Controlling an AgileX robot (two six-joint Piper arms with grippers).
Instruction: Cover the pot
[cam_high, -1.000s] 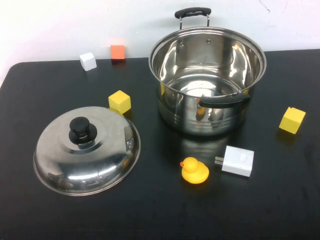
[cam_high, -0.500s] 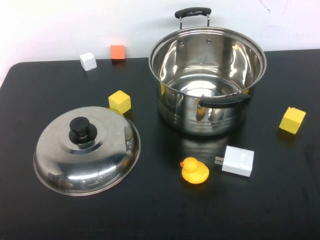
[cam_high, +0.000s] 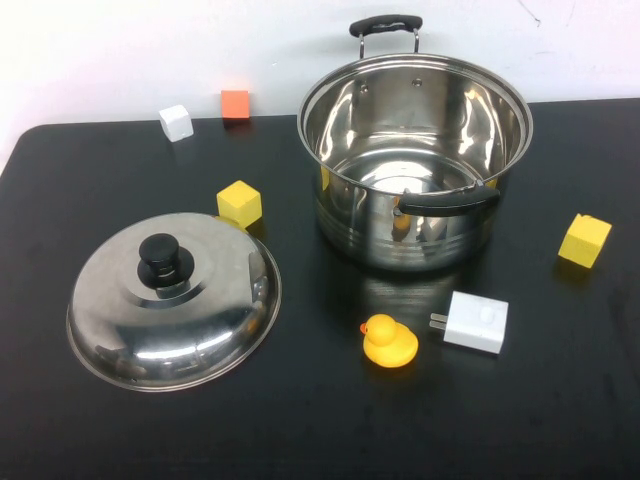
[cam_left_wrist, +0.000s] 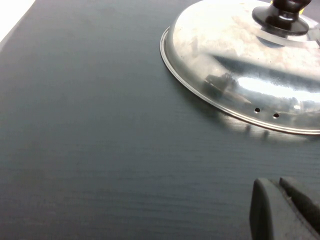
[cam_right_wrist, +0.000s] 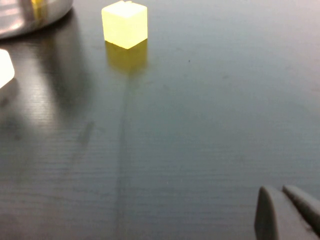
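**No motion over the last second – pot uncovered**

Left gripper (cam_left_wrist: 285, 207): fingers pressed together, nothing held, low over the table near the lid (cam_high: 173, 300) rim. Right gripper (cam_right_wrist: 287, 212): likewise closed and empty, well apart from a yellow cube (cam_right_wrist: 125, 23). Neither is seen from the high camera. Pot (cam_high: 415, 160) stands open at back right, lid well apart at front left. Lid pickup judged not yet started.
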